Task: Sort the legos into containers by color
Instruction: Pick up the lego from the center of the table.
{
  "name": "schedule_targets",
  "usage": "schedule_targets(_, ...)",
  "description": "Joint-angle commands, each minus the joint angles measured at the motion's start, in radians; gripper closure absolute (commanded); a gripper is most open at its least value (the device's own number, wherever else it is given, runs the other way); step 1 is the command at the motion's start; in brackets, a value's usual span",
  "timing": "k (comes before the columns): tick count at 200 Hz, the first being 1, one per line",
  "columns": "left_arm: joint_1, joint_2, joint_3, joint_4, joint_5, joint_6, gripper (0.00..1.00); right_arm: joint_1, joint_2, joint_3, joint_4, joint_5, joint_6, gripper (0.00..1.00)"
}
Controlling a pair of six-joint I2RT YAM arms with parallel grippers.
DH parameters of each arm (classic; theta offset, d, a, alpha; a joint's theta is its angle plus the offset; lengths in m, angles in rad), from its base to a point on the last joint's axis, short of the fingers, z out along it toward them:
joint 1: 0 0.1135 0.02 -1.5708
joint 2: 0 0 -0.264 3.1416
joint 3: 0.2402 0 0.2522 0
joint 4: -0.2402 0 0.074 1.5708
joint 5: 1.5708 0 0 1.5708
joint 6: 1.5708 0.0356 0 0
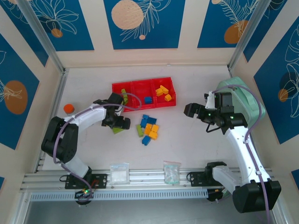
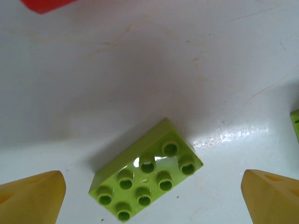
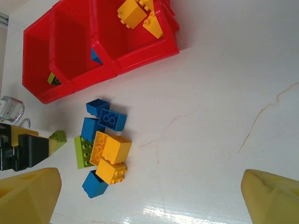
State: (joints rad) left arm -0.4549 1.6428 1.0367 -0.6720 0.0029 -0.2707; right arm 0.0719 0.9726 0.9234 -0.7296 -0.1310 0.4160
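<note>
Fingers (image 2: 32, 198) on the left arm stand wide over a lime brick (image 2: 147, 177) on the surface near the red tray (image 1: 131, 88); pick-up in hand, needing descent, closure, then transfer to the left compartment.

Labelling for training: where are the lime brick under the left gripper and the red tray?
lime brick (image 2: 147, 175), left wrist view, studded top face.
red tray (image 1: 139, 89), top external view, middle compartment's floor.
</note>
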Motion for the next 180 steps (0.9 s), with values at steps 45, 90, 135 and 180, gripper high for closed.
schedule_targets(45, -0.03, 0.094, 0.002, 0.044, 0.08, 0.088, 0.16, 0.006, -0.012, 0.001, -0.024, 0.001, -0.012, 0.01)
schedule_targets(90, -0.045, 0.078, -0.038, 0.031, 0.101, 0.068, 0.26, 0.006, -0.009, 0.002, -0.024, 0.002, -0.012, 0.01)
schedule_targets(135, -0.082, 0.053, -0.088, 0.003, 0.101, 0.03, 0.33, 0.006, -0.001, -0.001, -0.016, -0.001, -0.012, 0.01)
schedule_targets(180, -0.113, 0.044, -0.083, -0.026, 0.095, 0.016, 0.41, 0.006, 0.002, -0.003, -0.013, -0.004, -0.011, 0.01)
